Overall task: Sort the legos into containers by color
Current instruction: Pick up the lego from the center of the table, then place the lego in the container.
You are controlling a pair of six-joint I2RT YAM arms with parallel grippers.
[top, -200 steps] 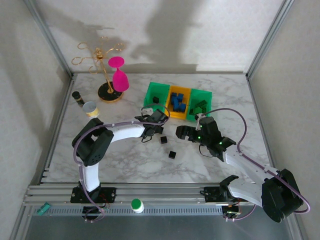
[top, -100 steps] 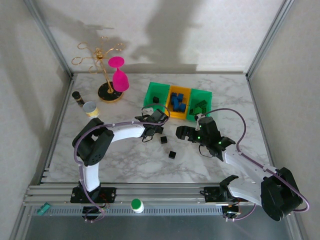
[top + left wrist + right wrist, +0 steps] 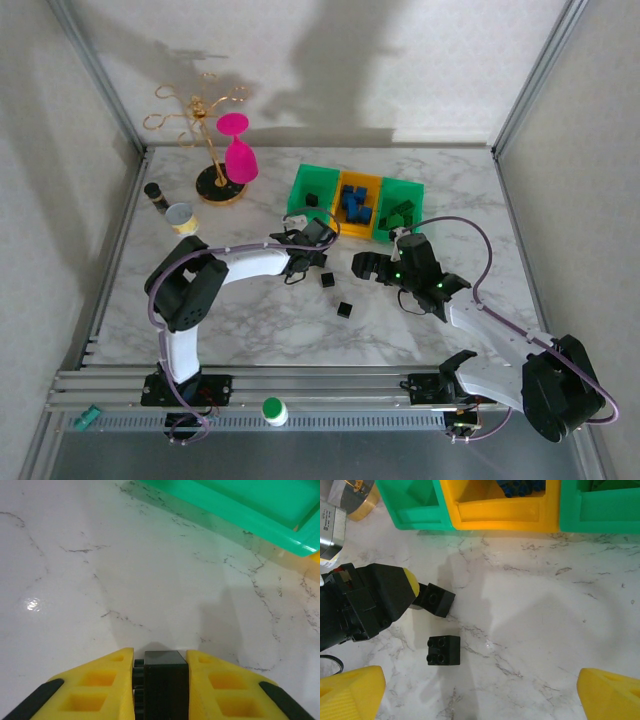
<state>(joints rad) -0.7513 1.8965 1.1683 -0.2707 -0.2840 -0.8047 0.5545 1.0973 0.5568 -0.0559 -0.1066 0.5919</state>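
**Left gripper holds one black brick just before the containers**

The containers [image 3: 303, 190] are three open bins joined in a row: a green bin on the left, a yellow-orange bin [image 3: 500, 512] in the middle and a green bin on the right. In the top view, blue bricks [image 3: 354, 205] lie in the middle bin, green bricks [image 3: 400, 215] lie in the right bin, and one small black piece [image 3: 312, 200] lies in the left bin.

The left gripper [image 3: 160, 654] is just in front of the left green bin, low over the marble table [image 3: 250, 320]. Its yellow fingers [image 3: 105, 685] are pressed on both sides of the held black brick [image 3: 166, 680], a small glossy block with round studs.

A loose black brick [image 3: 443, 650], with four studs on top, lies on the table just in front of the held one, farther from the containers. Another black brick [image 3: 344, 310] lies still farther from the containers.

The right gripper [image 3: 480, 675] is in front of the middle bin, its jaws spread wide with nothing between them.
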